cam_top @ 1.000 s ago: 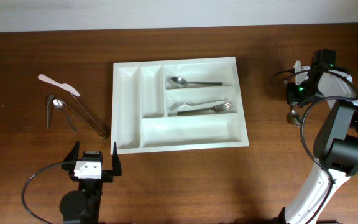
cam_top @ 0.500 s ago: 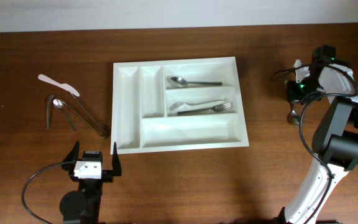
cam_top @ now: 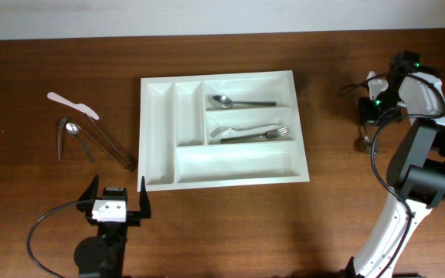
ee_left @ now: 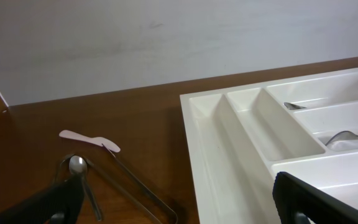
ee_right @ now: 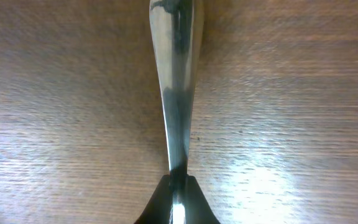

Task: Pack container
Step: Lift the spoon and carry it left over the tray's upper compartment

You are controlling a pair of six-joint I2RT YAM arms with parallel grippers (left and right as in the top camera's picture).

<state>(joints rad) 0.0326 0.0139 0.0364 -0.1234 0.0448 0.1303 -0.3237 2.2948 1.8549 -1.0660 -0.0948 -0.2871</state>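
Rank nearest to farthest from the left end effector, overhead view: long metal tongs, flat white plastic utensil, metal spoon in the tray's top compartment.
From the left end effector:
1. Long metal tongs, left of the white plastic tray.
2. Flat white plastic utensil, beyond the tongs.
3. Metal spoon, inside the tray, top right.

This looks like a robotics lab bench. A bare wooden counter (cam_top: 346,224) stands against a plain white wall (ee_left: 166,43). Two robot arms (cam_top: 427,174) trailing loose black cables (cam_top: 31,239) are mounted at its edge. A tray (cam_top: 230,164) and cutlery (cam_top: 99,141) are laid out on it.
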